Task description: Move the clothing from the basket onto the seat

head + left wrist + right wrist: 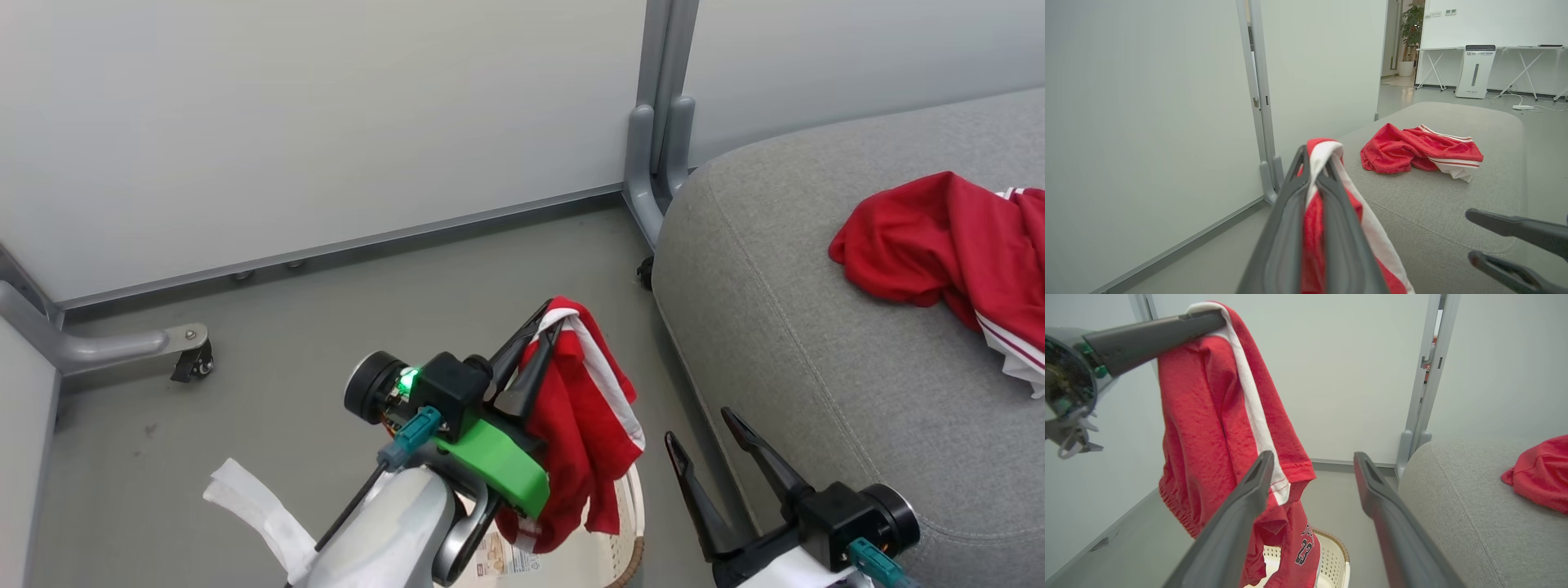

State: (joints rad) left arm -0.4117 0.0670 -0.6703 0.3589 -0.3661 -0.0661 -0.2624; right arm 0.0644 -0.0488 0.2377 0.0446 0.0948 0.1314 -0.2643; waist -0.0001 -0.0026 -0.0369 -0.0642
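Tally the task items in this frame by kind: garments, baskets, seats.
red garment: 2, one held in the left gripper, one lying on the seat
basket: 1
seat: 1
Total: 4

Clothing [584,408] red, white stripes; seat [816,343] grey; basket [1331,559] cream, brown rim.

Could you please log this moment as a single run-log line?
left gripper: shut on held garment, hanging over basket | right gripper: open, empty | seat: second garment lying on it
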